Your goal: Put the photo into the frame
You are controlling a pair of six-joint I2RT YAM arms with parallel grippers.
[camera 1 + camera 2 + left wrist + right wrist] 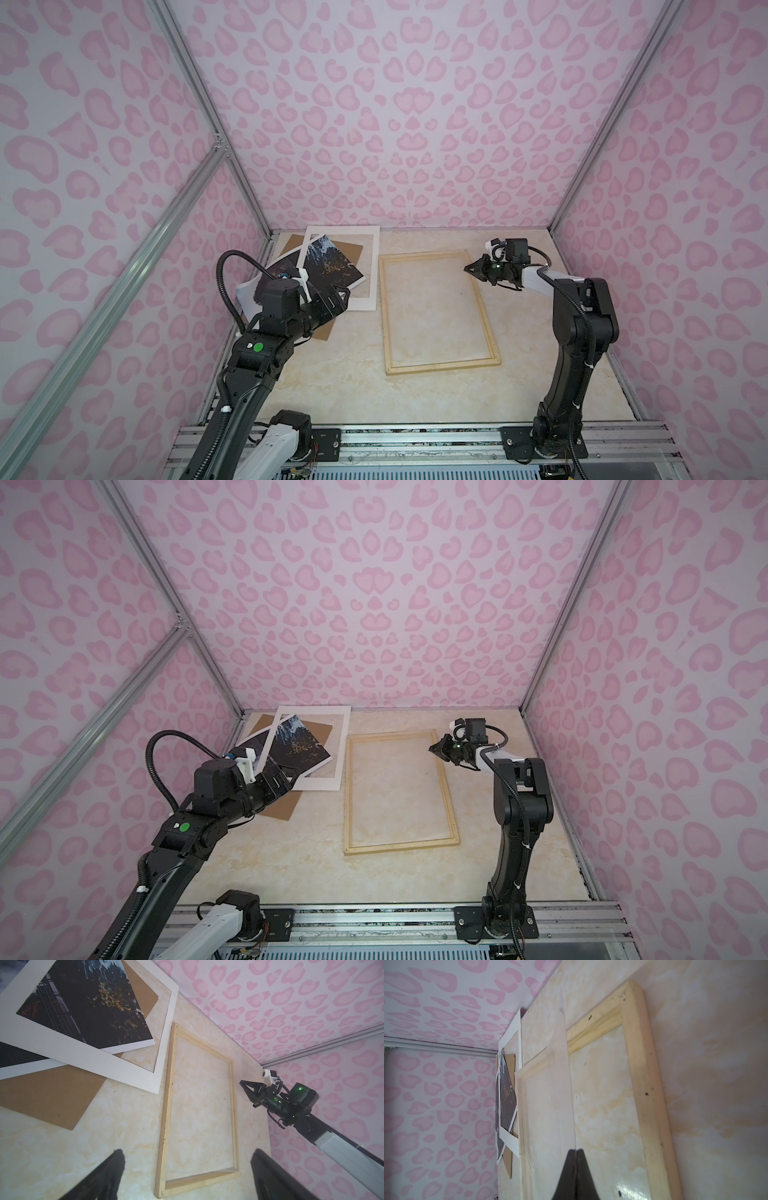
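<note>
Photo (330,266) (87,1007) lies at about 10 o'clock on the table (332,386), taking the far wall in both top views as 12 o'clock. It is a thin print with a dark forest, white water at its far end, some yellow leaves in the middle and a white margin around. It sits slanted, threaded through the window of the white mat board (361,304). Its 4 o'clock corner rests just short of the mat's strip, inside the window, while its 8 o'clock part passes under the mat and comes out near the wall, where the paper seems to curl. Under both lies the brown backing board (323,330).

The frame (442,365) (163,1126) lies flat just beside the mat at its 3 o'clock, apart from the photo. It has thin pale wood strips, and the marbled table shows through it.

The left gripper (343,296) (188,1153) hangs at 5 o'clock of the photo, with its jaws spread wide and gripping nothing. The right gripper (467,268) (576,1150) is at the frame's 1 o'clock corner, with its jaws pressed together. In the right wrist view a thin clear edge runs from the tips, and I cannot tell whether a clear sheet is pinched there.
</note>
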